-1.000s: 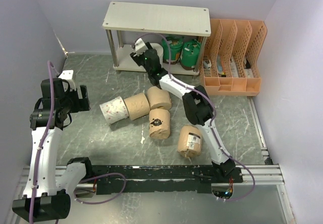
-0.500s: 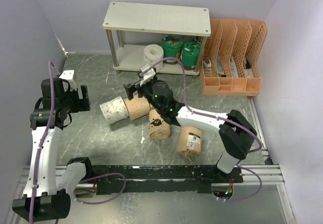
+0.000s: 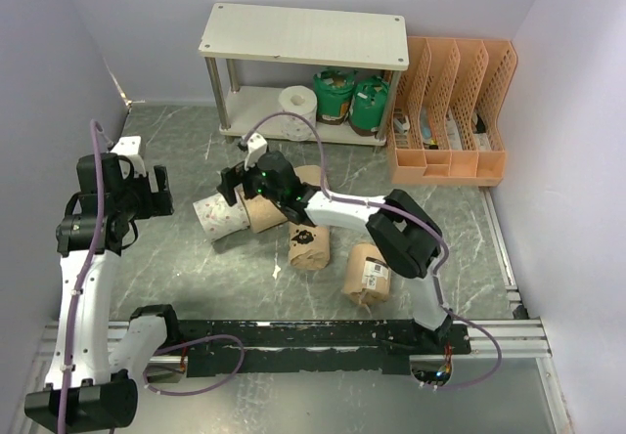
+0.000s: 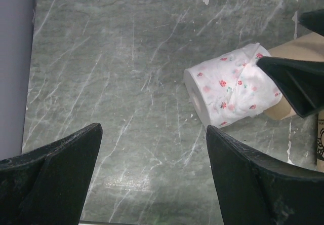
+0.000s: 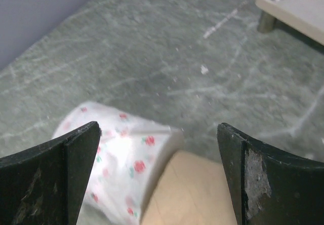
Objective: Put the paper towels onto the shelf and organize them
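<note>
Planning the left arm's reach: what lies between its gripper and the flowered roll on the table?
Only bare tabletop, in the left wrist view, between the open left gripper and the flowered roll.

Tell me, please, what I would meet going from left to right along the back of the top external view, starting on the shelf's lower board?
On the shelf: white roll → left green-wrapped roll → right green-wrapped roll; then, beside the shelf, the orange file organizer.
</note>
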### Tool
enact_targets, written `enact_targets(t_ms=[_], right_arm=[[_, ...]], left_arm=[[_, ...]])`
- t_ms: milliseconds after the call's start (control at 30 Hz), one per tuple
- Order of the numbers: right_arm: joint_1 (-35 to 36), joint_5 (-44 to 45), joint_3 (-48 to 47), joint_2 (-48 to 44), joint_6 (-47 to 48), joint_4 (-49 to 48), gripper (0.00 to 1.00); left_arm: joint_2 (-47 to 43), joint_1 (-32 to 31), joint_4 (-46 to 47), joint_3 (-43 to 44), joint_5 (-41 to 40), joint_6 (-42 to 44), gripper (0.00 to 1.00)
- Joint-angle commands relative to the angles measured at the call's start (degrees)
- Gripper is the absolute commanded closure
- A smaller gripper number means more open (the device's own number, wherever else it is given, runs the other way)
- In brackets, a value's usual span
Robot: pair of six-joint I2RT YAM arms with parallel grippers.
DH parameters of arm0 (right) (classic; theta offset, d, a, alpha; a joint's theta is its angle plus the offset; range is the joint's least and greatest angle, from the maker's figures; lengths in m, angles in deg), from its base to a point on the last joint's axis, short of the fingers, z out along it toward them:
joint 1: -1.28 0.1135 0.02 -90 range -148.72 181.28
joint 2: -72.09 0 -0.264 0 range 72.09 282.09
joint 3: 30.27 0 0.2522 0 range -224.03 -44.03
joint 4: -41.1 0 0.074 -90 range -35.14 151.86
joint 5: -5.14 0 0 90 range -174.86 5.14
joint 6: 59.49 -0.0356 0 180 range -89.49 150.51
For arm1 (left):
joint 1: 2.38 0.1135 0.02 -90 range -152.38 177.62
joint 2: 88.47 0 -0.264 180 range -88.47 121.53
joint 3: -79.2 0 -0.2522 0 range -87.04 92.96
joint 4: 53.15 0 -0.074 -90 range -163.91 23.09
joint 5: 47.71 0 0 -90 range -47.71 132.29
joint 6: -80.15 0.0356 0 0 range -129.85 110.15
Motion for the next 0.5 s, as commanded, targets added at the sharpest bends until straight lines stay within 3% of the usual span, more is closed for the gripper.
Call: enact_targets(t_ms=[0, 467], right_arm=[[0.08, -5.38, -7.58, 4.58, -1.63, 5.75, 0.00], [0.01, -11.38, -7.38, 3.91, -4.55, 11.62, 0.05]], left_arm=[[-2.62, 0.78, 1.78, -0.27, -1.07, -0.56, 0.05], [-2.78, 0.83, 1.71, -0.27, -1.42, -0.70, 0.05]])
